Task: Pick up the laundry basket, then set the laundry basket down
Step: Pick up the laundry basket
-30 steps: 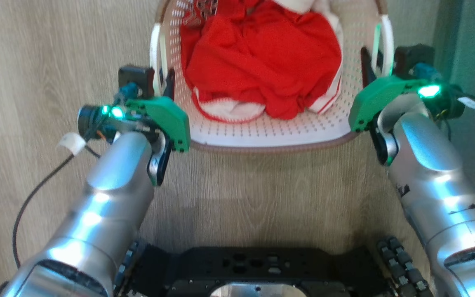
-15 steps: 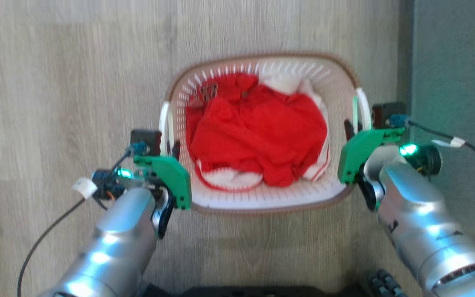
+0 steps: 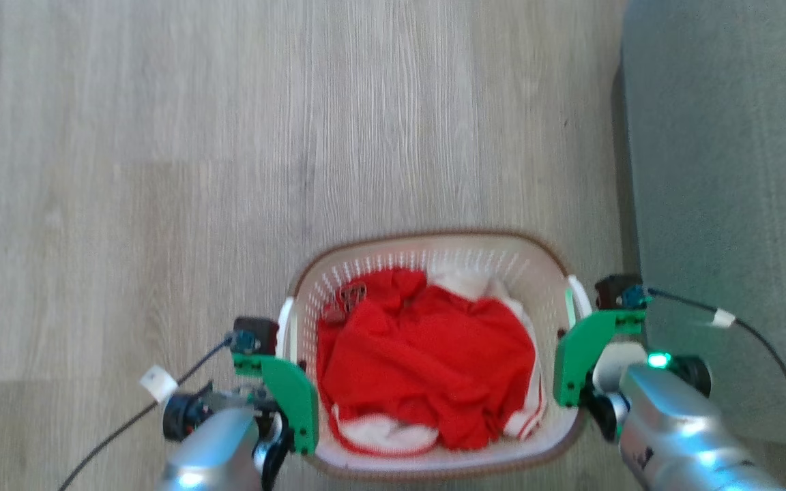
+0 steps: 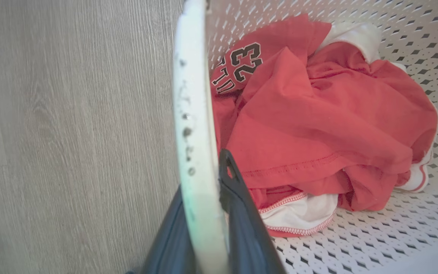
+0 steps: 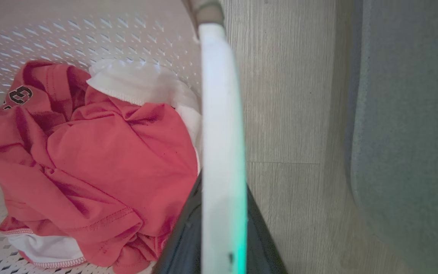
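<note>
The laundry basket (image 3: 434,236), cream-white and perforated with a brown rim, sits at the bottom middle of the head view with red clothing (image 3: 427,354) inside. My left gripper (image 3: 288,332) is shut on the basket's white left handle (image 4: 194,114), one dark finger on each side of it. My right gripper (image 3: 572,320) is shut the same way on the white right handle (image 5: 221,114). In the left wrist view my left gripper (image 4: 203,171) straddles the handle beside the red clothing (image 4: 318,121). My right gripper (image 5: 222,182) clamps its handle next to the red clothing (image 5: 101,163).
Pale wood floor (image 3: 229,136) spreads ahead and to the left of the basket. A grey-green upholstered piece (image 3: 727,170) runs along the right side, close to my right arm, and also shows as the upholstered piece (image 5: 413,133). Thin black cables (image 3: 768,348) trail from both wrists.
The head camera has moved: basket and grippers now sit lower and smaller, and the robot's black base has left the picture. Both grippers stay on the handles.
</note>
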Controlling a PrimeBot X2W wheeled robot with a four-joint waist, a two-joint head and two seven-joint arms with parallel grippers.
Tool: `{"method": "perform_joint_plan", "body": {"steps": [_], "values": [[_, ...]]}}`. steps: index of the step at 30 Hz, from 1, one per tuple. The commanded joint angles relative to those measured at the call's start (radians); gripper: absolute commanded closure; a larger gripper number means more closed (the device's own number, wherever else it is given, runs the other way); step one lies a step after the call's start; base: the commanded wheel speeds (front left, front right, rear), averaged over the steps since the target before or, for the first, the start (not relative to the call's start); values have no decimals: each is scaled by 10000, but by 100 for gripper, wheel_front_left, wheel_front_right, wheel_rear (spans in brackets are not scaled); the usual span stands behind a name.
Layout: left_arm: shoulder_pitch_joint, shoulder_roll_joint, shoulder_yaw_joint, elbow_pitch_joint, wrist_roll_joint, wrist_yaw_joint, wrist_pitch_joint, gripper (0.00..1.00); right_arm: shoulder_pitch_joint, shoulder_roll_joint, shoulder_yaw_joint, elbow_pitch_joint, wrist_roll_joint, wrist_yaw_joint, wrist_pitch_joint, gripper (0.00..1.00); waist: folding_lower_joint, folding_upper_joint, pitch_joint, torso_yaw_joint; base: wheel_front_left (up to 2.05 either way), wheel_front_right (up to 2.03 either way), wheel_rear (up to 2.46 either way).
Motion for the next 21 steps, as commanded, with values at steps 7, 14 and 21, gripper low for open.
{"method": "perform_joint_plan", "body": {"steps": [7,14,21], "values": [[624,449,-198,319,-272,-134,420,100,669,-171,638,50,633,-30,372,100,1,-1,-1450,57,0,0,0],[945,449,-470,540,-410,-267,788,100,1120,-171,1293,-135,1297,-30,739,100,1,-1,-2232,23,0,0,0],[1250,449,-604,686,-514,-343,738,100,1445,-171,1880,-182,1860,-30,787,100,1,-1,-2902,21,0,0,0]]}}
